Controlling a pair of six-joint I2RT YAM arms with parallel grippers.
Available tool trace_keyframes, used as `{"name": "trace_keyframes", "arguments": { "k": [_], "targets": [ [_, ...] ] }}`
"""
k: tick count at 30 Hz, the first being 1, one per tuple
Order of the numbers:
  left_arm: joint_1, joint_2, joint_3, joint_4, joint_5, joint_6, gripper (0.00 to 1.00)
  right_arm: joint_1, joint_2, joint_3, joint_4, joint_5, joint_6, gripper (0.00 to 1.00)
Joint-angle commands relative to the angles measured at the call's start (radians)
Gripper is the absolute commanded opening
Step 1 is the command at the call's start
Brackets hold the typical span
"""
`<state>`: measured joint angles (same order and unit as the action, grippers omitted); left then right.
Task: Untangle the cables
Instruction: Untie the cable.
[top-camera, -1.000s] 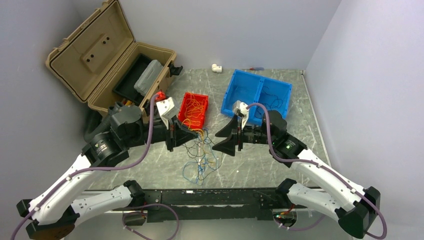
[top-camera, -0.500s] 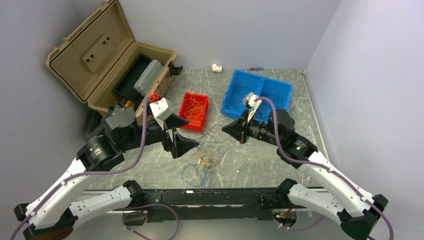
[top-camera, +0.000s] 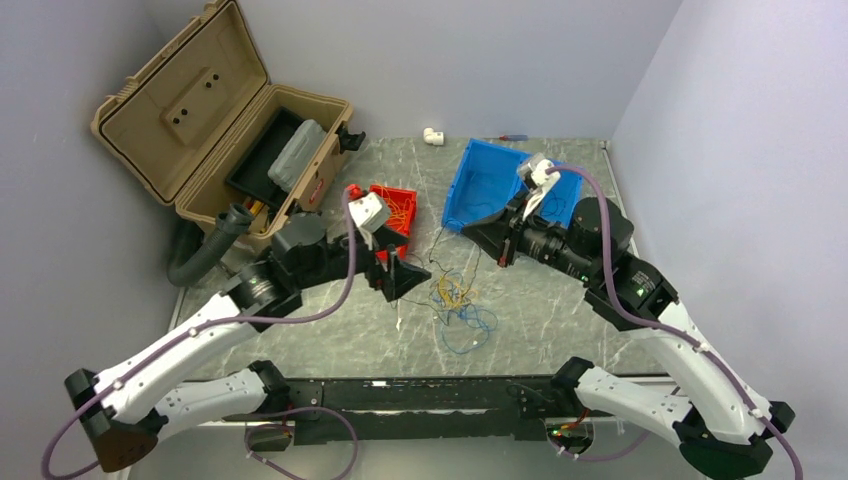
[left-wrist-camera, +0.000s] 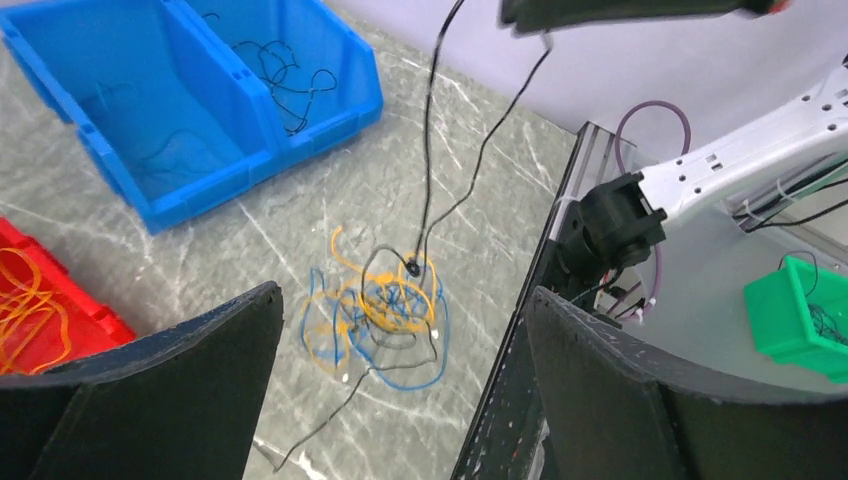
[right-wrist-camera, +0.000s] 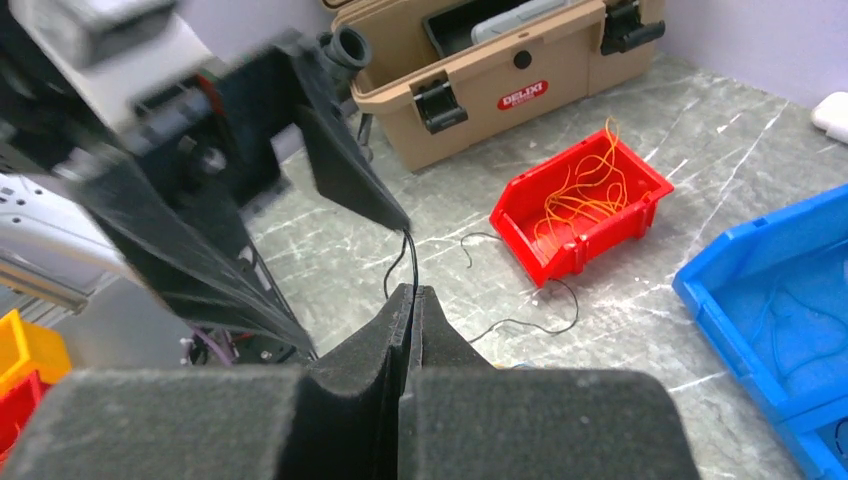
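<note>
The cables form a loose tangle (top-camera: 460, 305) of orange, blue and black strands lying on the marble tabletop, also seen in the left wrist view as the tangle (left-wrist-camera: 385, 310). My right gripper (top-camera: 470, 232) is shut on one black cable (left-wrist-camera: 430, 150), held above the table beside the blue bin, and the strand runs down into the tangle. In the right wrist view the jaws (right-wrist-camera: 410, 292) are pressed together with the black strand (right-wrist-camera: 410, 258) coming out at the tips. My left gripper (top-camera: 410, 278) hangs open just left of the tangle, nothing between its fingers (left-wrist-camera: 150, 390).
A red bin (top-camera: 405, 198) of orange wires stands behind my left gripper. A blue two-part bin (top-camera: 480, 185) with dark wires sits at the back right. An open tan case (top-camera: 200, 120) is at the back left. A white fitting (top-camera: 432, 135) lies near the far edge.
My left gripper opened, let go of the wires and moved right. My right gripper shut on a black cable and pulled up and back toward the blue bin. The tangle shifted right.
</note>
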<state>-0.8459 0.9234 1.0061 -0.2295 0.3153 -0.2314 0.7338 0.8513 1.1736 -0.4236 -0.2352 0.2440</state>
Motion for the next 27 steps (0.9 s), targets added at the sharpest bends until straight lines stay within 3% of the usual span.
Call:
{"name": "trace_keyframes", "arguments": {
  "k": [1, 5, 9, 12, 23, 27],
  "targets": [
    [-0.006, 0.077, -0.075, 0.322, -0.002, -0.078, 0.93, 0.0, 0.033, 0.146, -0.043, 0.026, 0.038, 0.0],
    [-0.047, 0.154, -0.102, 0.444, -0.103, -0.132, 0.86, 0.001, 0.026, 0.162, -0.033, 0.032, 0.057, 0.0],
    [-0.119, 0.265, -0.064, 0.421, -0.288, -0.106, 0.82, 0.001, 0.022, 0.175, -0.016, 0.056, 0.076, 0.0],
    [-0.126, 0.349, -0.065, 0.416, -0.347, -0.152, 0.8, 0.001, 0.027, 0.218, -0.018, 0.078, 0.087, 0.0],
    [-0.207, 0.531, -0.21, 0.542, -0.387, -0.255, 0.77, 0.001, 0.121, 0.629, -0.102, 0.245, 0.044, 0.0],
    [-0.23, 0.547, -0.292, 0.612, -0.386, -0.296, 0.66, 0.001, 0.122, 0.674, -0.067, 0.353, 0.015, 0.0]
  ]
}}
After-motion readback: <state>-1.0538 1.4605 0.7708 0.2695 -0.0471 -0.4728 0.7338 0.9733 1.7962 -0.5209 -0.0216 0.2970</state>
